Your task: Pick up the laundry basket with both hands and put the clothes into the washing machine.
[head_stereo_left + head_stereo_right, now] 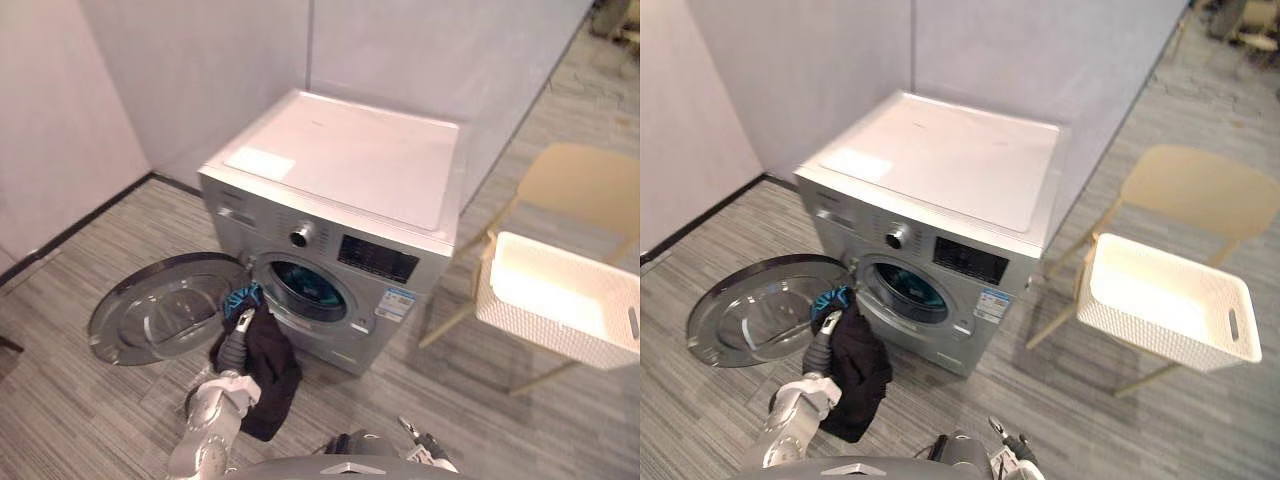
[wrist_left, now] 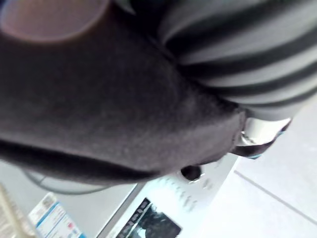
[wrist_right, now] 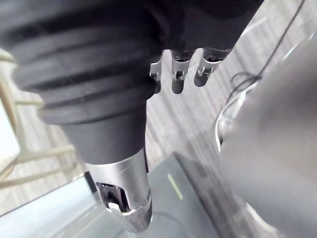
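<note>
Gripped a dark garment in the left hand, fingers curled round it, just before the open washing machine. Saw the white laundry basket on a beige chair, well apart. Hung the right hand relaxed, empty.

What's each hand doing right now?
Left hand: closed on the dark garment, which hangs from it.
Right hand: open and relaxed, holding nothing.
</note>
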### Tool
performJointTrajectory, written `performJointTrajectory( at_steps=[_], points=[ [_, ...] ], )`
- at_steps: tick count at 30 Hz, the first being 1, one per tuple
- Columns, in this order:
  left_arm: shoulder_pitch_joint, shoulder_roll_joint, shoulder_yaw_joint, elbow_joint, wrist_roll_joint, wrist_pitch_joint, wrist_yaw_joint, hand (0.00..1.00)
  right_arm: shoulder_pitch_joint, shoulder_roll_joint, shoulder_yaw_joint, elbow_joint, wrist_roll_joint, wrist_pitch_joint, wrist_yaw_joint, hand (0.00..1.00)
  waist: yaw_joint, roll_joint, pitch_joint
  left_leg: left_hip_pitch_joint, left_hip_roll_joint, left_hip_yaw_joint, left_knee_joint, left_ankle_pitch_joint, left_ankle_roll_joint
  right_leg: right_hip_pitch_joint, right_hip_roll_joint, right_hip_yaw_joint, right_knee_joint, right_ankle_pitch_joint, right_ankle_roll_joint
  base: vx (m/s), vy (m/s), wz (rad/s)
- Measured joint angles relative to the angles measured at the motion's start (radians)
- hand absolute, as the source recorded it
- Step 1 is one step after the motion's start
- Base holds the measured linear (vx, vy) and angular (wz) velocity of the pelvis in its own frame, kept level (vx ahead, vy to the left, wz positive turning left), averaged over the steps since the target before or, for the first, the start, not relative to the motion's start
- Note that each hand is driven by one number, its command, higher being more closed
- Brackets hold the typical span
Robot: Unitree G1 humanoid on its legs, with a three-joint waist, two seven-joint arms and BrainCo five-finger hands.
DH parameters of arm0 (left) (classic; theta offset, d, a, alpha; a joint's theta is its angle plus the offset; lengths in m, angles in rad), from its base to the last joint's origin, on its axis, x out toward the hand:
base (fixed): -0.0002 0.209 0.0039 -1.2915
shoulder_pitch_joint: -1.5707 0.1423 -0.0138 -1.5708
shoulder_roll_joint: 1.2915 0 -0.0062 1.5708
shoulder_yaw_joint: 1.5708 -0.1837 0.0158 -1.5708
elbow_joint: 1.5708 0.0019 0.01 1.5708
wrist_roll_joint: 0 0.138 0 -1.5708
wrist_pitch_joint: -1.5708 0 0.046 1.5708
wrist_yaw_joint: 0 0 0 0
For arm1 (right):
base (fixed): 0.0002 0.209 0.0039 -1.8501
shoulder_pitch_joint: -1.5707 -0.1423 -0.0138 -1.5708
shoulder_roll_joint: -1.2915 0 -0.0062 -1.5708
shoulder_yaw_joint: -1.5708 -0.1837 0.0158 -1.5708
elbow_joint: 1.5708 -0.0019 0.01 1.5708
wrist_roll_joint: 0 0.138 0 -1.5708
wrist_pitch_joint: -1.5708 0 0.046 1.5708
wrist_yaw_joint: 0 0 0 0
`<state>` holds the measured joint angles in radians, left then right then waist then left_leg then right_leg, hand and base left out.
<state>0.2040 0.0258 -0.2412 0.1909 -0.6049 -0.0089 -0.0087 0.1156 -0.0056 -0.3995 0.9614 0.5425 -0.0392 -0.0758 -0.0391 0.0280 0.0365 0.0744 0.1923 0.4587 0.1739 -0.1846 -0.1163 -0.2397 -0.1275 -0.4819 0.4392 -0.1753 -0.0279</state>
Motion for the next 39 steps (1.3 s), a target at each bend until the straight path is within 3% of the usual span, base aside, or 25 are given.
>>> performJointTrajectory(
  at_steps=[1, 3, 5, 6, 7, 8, 10, 13, 15, 16, 17, 18, 19, 20, 21, 22, 27, 30, 32, 33, 35, 39],
  points=[
    [-0.013, -0.01, -0.016, 0.0, 0.0, 0.008, -0.013, 1.0, 0.001, -0.007, -0.01, 0.0, 0.001, -0.001, 0.0, 0.0, -0.005, 0.018, 0.003, 0.029, -0.003, -0.024, -0.047, 0.039, -0.001, 0.005, 0.02, 0.0, -0.018, -0.006, -0.009, 0.33, -0.229, -0.06],
    [-0.015, -0.036, -0.023, -0.001, 0.0, 0.013, -0.02, 1.0, 0.019, -0.008, -0.01, -0.001, 0.002, -0.002, 0.0, 0.0, -0.009, 0.024, 0.01, 0.041, 0.017, -0.041, -0.011, 0.062, 0.001, 0.055, 0.042, -0.006, -0.046, -0.016, -0.023, 0.31, -0.209, 0.02],
    [-0.001, -0.045, -0.033, -0.019, -0.001, 0.014, -0.022, 1.0, 0.037, -0.002, -0.003, -0.002, 0.008, -0.004, 0.0, 0.0, -0.004, 0.019, 0.013, -0.02, 0.084, -0.089, 0.267, 0.068, 0.015, 0.17, 0.072, -0.017, -0.125, -0.023, -0.021, 0.18, -0.147, 0.13],
    [0.005, -0.045, -0.033, -0.033, -0.002, 0.014, -0.023, 1.0, 0.039, -0.004, 0.004, -0.003, 0.01, -0.005, 0.0, 0.0, -0.002, 0.02, 0.017, -0.057, 0.105, -0.113, 0.372, 0.082, 0.038, 0.194, 0.082, -0.014, -0.142, -0.025, -0.02, 0.11, -0.14, -0.1],
    [0.02, -0.048, -0.03, -0.066, -0.003, 0.015, -0.028, 1.0, 0.043, -0.013, 0.012, -0.004, 0.009, -0.005, 0.001, 0.0, 0.012, 0.024, 0.033, -0.144, 0.149, -0.173, 0.588, 0.141, 0.127, 0.24, 0.11, 0.007, -0.166, -0.031, -0.022, 0.08, -0.09, -0.5],
    [0.038, -0.051, -0.028, -0.088, -0.003, 0.016, -0.03, 1.0, 0.045, -0.036, 0.037, -0.004, 0.009, -0.004, 0.0, 0.0, 0.039, 0.047, 0.043, -0.232, 0.171, -0.247, 0.786, 0.173, 0.171, 0.272, 0.134, 0.038, -0.173, -0.046, -0.031, 0.09, -0.047, -0.68],
    [0.078, -0.044, -0.014, -0.102, -0.005, 0.017, -0.03, 1.0, 0.038, -0.049, 0.08, -0.004, 0.007, -0.003, 0.001, 0.0, 0.058, 0.045, 0.043, -0.322, 0.144, -0.306, 0.897, 0.126, 0.133, 0.297, 0.138, 0.087, -0.18, -0.064, -0.035, 0.15, 0.015, -0.82],
    [0.128, -0.042, 0.01, -0.102, -0.005, 0.027, -0.028, 1.0, 0.038, -0.051, 0.103, -0.004, -0.001, 0.004, 0.001, 0.0, 0.082, 0.03, 0.044, -0.398, 0.095, -0.338, 0.75, 0.055, 0.101, 0.319, 0.137, 0.156, -0.228, -0.042, -0.003, 0.22, 0.034, -0.81],
    [0.159, -0.041, 0.028, -0.102, -0.004, 0.034, -0.028, 1.0, 0.032, -0.053, 0.132, -0.006, -0.026, 0.004, 0.003, 0.0, 0.101, 0.013, 0.051, -0.372, 0.035, -0.382, 0.434, 0.037, 0.076, 0.333, 0.127, 0.226, -0.244, -0.032, 0.008, 0.27, 0.11, -0.87],
    [0.165, -0.041, 0.033, -0.101, -0.004, 0.035, -0.029, 1.0, 0.029, -0.052, 0.133, -0.006, -0.044, 0.004, 0.005, 0.0, 0.102, 0.012, 0.052, -0.352, 0.014, -0.396, 0.34, 0.05, 0.064, 0.34, 0.127, 0.242, -0.249, -0.033, 0.018, 0.31, 0.153, -0.8],
    [0.17, -0.039, 0.035, -0.097, -0.004, 0.035, -0.029, 1.0, 0.028, -0.055, 0.132, -0.004, -0.064, 0.004, 0.008, 0.0, 0.101, 0.019, 0.051, -0.307, -0.011, -0.417, 0.183, 0.139, 0.07, 0.35, 0.13, 0.27, -0.247, -0.043, 0.038, 0.32, 0.2, -0.65],
    [0.172, -0.031, 0.039, -0.091, -0.003, 0.035, -0.035, 1.0, 0.027, -0.058, 0.134, -0.001, -0.08, 0.006, 0.009, 0.0, 0.098, 0.028, 0.048, -0.267, -0.01, -0.403, 0.119, 0.181, 0.027, 0.364, 0.133, 0.296, -0.246, -0.057, 0.059, 0.31, 0.215, -0.46],
    [0.171, -0.021, 0.042, -0.082, -0.002, 0.037, -0.04, 1.0, 0.027, -0.054, 0.137, -0.002, -0.082, 0.005, 0.009, 0.0, 0.091, 0.01, 0.047, -0.252, -0.026, -0.398, 0.101, 0.18, 0.028, 0.369, 0.118, 0.301, -0.246, -0.058, 0.061, 0.28, 0.207, -0.3],
    [0.165, 0.007, 0.044, -0.083, -0.001, 0.038, -0.046, 1.0, 0.028, -0.034, 0.152, -0.004, -0.097, 0.004, 0.01, 0.0, 0.091, -0.028, 0.045, -0.234, -0.048, -0.372, 0.068, 0.184, 0.034, 0.367, 0.086, 0.31, -0.247, -0.056, 0.064, 0.24, 0.182, -0.16],
    [0.163, 0.035, 0.044, -0.083, 0.0, 0.038, -0.054, 1.0, 0.029, -0.016, 0.153, -0.005, -0.115, 0.002, 0.015, 0.0, 0.092, -0.043, 0.046, -0.229, -0.07, -0.354, 0.047, 0.186, 0.038, 0.359, 0.061, 0.314, -0.253, -0.057, 0.066, 0.25, 0.195, -0.17],
    [0.163, 0.045, 0.042, -0.084, 0.001, 0.038, -0.064, 1.0, 0.029, -0.012, 0.152, -0.006, -0.118, 0.001, 0.023, 0.0, 0.092, -0.054, 0.045, -0.229, -0.079, -0.35, 0.047, 0.185, 0.043, 0.36, 0.054, 0.314, -0.255, -0.054, 0.07, 0.17, 0.158, -0.08],
    [0.17, 0.055, 0.042, -0.084, 0.001, 0.039, -0.063, 1.0, 0.042, -0.019, 0.153, -0.015, -0.119, 0.0, 0.047, 0.0, 0.096, -0.049, 0.056, -0.215, -0.1, -0.323, 0.051, 0.177, 0.056, 0.358, 0.026, 0.335, -0.252, -0.044, 0.086, 0.02, 0.092, -0.09],
    [0.105, 0.048, 0.016, -0.113, 0.001, 0.033, -0.06, 1.0, 0.035, -0.05, 0.165, -0.03, -0.118, -0.001, 0.048, 0.0, 0.09, -0.017, 0.121, -0.332, -0.066, -0.343, 0.158, 0.137, 0.068, 0.249, 0.046, 0.311, -0.124, -0.088, 0.089, -0.19, 0.016, 0.19],
    [0.062, 0.042, -0.001, -0.148, 0.0, 0.027, -0.056, 1.0, 0.013, -0.078, 0.185, -0.053, -0.116, -0.003, 0.046, 0.0, 0.087, -0.003, 0.17, -0.466, -0.054, -0.374, 0.265, 0.106, 0.072, 0.103, 0.045, 0.303, 0.041, -0.15, 0.09, -0.34, -0.002, 0.2],
    [0.033, 0.042, -0.005, -0.151, 0.0, 0.024, -0.05, 1.0, -0.015, -0.087, 0.206, -0.06, -0.116, -0.002, 0.046, 0.0, 0.088, -0.007, 0.198, -0.534, -0.054, -0.382, 0.31, 0.094, 0.066, 0.02, 0.04, 0.305, 0.132, -0.183, 0.088, -0.4, -0.017, 0.16],
    [-0.036, 0.043, -0.005, -0.133, 0.0, 0.024, -0.019, 1.0, -0.075, -0.081, 0.252, -0.073, -0.105, -0.003, 0.044, 0.0, 0.089, -0.045, 0.266, -0.651, -0.051, -0.399, 0.373, 0.096, 0.064, -0.114, 0.029, 0.302, 0.258, -0.227, 0.072, -0.35, -0.025, 0.17],
    [-0.163, 0.023, -0.004, -0.044, 0.023, 0.024, 0.03, 1.0, -0.139, -0.082, 0.28, -0.14, -0.056, -0.009, 0.028, 0.0, 0.098, -0.057, 0.318, -0.85, -0.032, -0.432, 0.556, 0.065, 0.071, -0.302, 0.026, 0.31, 0.446, -0.274, 0.071, -0.17, 0.005, -0.05]
  ],
)
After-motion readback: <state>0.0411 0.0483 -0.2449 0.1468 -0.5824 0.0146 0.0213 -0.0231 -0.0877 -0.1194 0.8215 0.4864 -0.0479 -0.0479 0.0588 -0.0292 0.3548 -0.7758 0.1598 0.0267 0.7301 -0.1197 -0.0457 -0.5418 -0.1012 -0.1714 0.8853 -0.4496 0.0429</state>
